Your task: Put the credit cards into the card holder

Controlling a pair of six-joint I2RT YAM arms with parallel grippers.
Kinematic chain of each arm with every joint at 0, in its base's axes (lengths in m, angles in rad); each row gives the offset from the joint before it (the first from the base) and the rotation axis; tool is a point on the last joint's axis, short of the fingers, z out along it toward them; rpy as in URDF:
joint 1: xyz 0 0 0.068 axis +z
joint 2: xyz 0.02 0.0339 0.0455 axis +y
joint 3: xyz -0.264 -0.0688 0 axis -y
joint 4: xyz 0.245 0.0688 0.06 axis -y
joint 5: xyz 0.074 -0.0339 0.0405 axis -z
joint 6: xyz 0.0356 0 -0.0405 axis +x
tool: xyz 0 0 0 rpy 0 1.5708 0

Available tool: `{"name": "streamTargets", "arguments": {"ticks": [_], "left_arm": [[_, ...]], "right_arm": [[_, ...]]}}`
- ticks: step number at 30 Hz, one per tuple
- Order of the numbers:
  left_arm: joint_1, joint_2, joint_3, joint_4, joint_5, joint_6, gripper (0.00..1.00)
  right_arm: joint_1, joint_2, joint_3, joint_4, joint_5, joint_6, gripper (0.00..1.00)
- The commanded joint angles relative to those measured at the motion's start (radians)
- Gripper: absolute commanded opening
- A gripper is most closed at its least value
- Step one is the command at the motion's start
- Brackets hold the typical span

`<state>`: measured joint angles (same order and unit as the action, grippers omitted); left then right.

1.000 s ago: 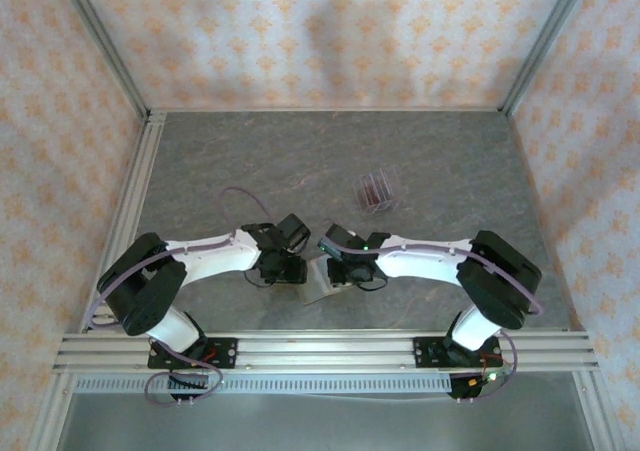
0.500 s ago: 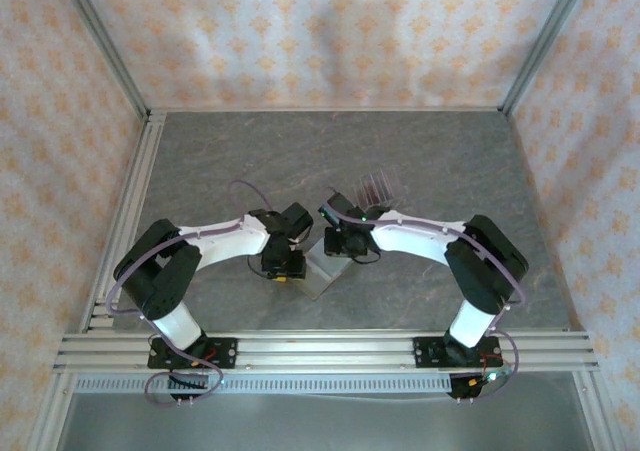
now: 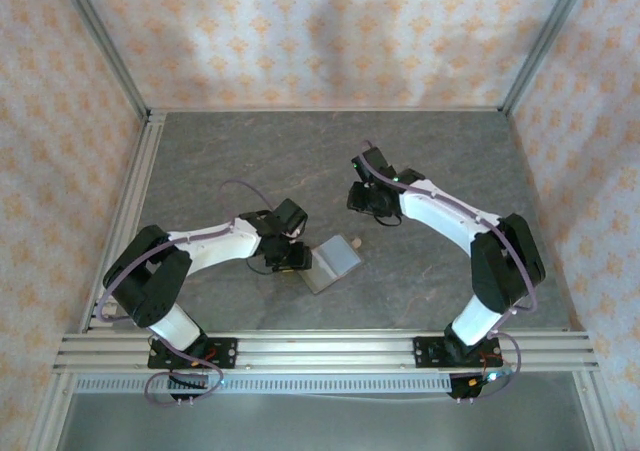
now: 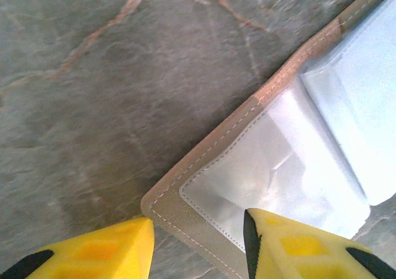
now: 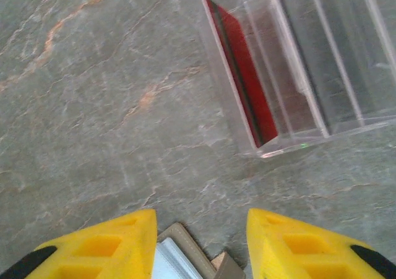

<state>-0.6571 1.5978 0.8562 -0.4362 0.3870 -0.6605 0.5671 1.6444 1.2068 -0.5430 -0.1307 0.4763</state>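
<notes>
The card holder lies open and flat on the desk, and its near corner sits in the gap between the left fingers. These stand spread apart above it and pinch nothing. One of them overlaps the holder's stitched edge in the left wrist view; whether it touches I cannot tell. The holder has an olive-tan border with a pale seam and glossy clear pockets over a grey lining.

The credit cards stand on edge in the end slot of a clear plastic slotted stand, dark red and thin; how many are there I cannot tell. The stand lies ahead of the right fingers and off to their right. These are also spread wide with nothing between them, hovering over bare grey desk veined with rusty streaks. A tan corner of the holder shows at the bottom edge of the right wrist view, between the yellow fingertips.

From above, the left arm is folded, its forearm running right to the holder's left edge. The right arm stretches forward and left, with its wrist well beyond the holder.
</notes>
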Motion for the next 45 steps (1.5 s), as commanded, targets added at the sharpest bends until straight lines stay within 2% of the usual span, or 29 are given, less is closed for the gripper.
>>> {"name": "streamTargets", "arguments": {"ticks": [1,6,14,20,22,26,33,45], "left_arm": [[0.004,0.011,-0.011,0.080,0.021,-0.072,0.44],[0.020,0.074,0.021,0.094,0.025,-0.071,0.43],[0.057,0.172,0.131,0.093,0.050,-0.044,0.43],[0.070,0.214,0.201,0.073,0.064,-0.016,0.43],[0.080,0.196,0.205,0.068,0.057,-0.012,0.43],[0.110,0.125,0.179,0.037,0.019,0.004,0.43],[0.126,0.012,0.120,-0.007,-0.020,0.029,0.47],[0.127,0.019,0.112,0.007,-0.009,0.015,0.48]], "right_arm": [[-0.007,-0.037,0.037,-0.053,0.022,-0.030,0.45],[-0.024,-0.048,0.042,-0.064,0.042,-0.047,0.48],[-0.034,-0.020,0.110,-0.138,0.186,-0.105,0.51],[-0.052,0.033,0.161,-0.141,0.196,-0.134,0.35],[-0.049,0.059,0.194,-0.142,0.174,-0.143,0.31],[-0.040,0.121,0.253,-0.141,0.153,-0.177,0.32],[-0.017,0.282,0.397,-0.216,0.196,-0.228,0.33],[-0.016,0.406,0.479,-0.276,0.242,-0.256,0.32]]}}
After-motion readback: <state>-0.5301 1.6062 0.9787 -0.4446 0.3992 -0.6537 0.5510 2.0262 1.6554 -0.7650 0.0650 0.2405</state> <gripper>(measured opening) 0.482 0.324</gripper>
